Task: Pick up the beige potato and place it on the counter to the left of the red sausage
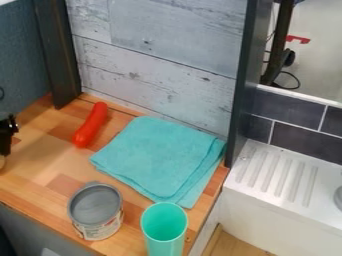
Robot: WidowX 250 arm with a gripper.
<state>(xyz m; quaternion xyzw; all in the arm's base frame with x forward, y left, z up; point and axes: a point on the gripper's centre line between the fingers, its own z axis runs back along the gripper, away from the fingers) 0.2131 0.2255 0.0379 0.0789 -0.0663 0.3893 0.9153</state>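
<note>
Sausage-shaped red toy (91, 125) lies on the desk (40, 172), nearest the tool (8, 135) at left (I cannot tell whether it's spread); 1 folded cloth (157, 157), 1 can (97, 210) and 1 cup (164, 240) sit rightward.

Wide gap between sausage (91, 125) and can (97, 212), wall (157, 75) behind

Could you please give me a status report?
End effector at view's left edge; red sausage-shaped toy nearest, nothing on top; teal cloth close beside it.
</note>
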